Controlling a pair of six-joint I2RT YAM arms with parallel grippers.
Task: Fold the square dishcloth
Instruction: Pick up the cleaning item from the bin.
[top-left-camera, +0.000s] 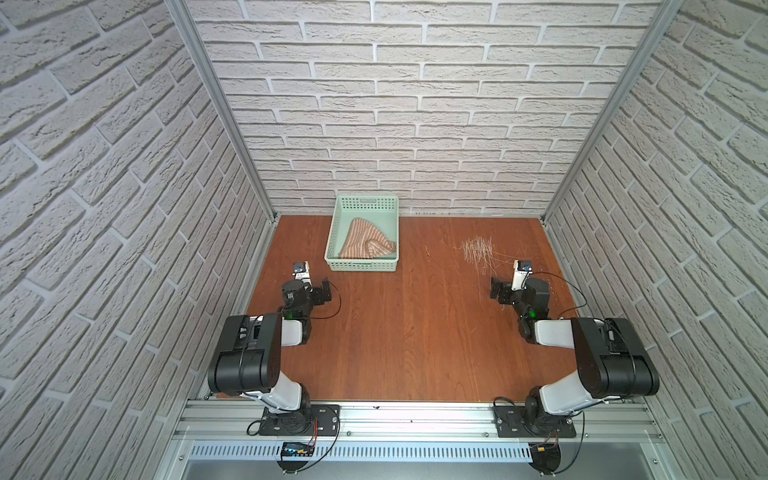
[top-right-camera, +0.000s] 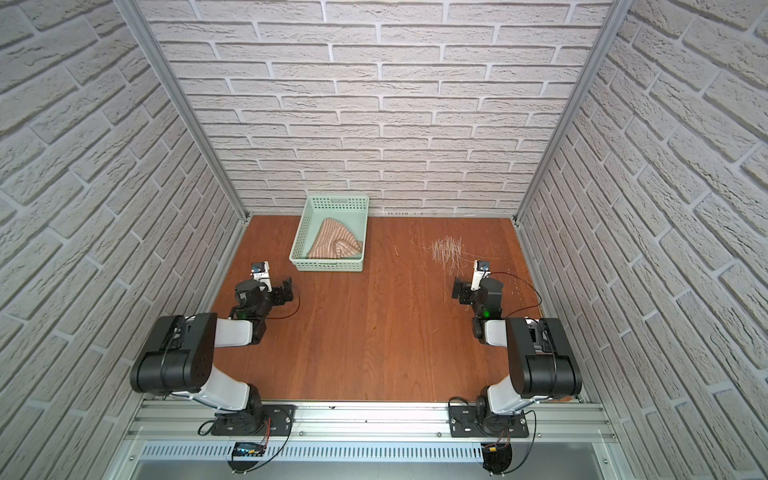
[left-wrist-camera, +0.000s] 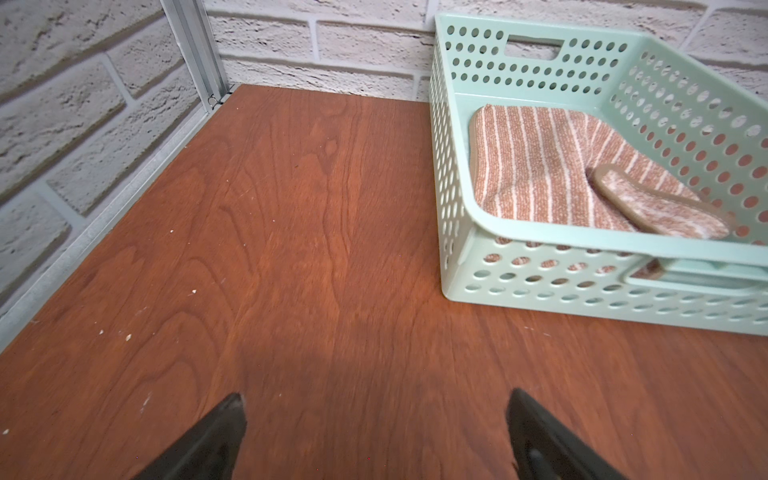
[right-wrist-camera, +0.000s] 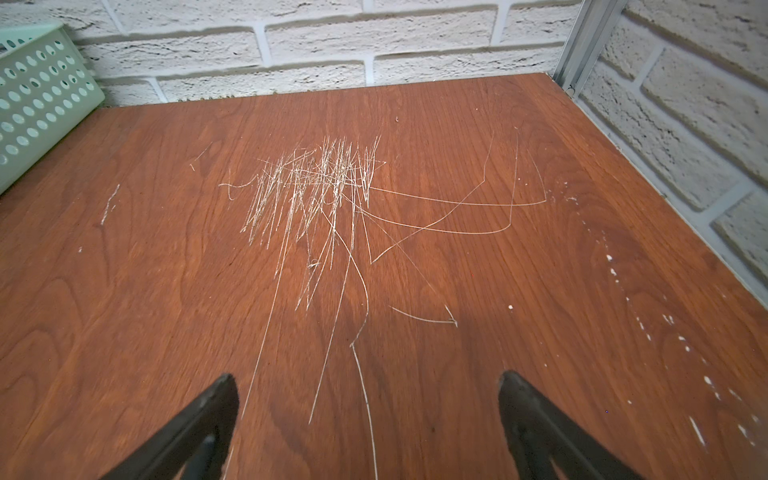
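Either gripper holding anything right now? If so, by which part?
Nothing is held. The left gripper and right gripper both stand open and empty. The tan-brown cream-striped square dishcloth lies crumpled in the mint-green perforated plastic basket, untouched.

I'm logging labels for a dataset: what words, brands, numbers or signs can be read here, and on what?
No text can be read anywhere.
The dishcloth, the basket and the table bear no print.
The small black module below the front rail has a blue-lit face, too small to read.
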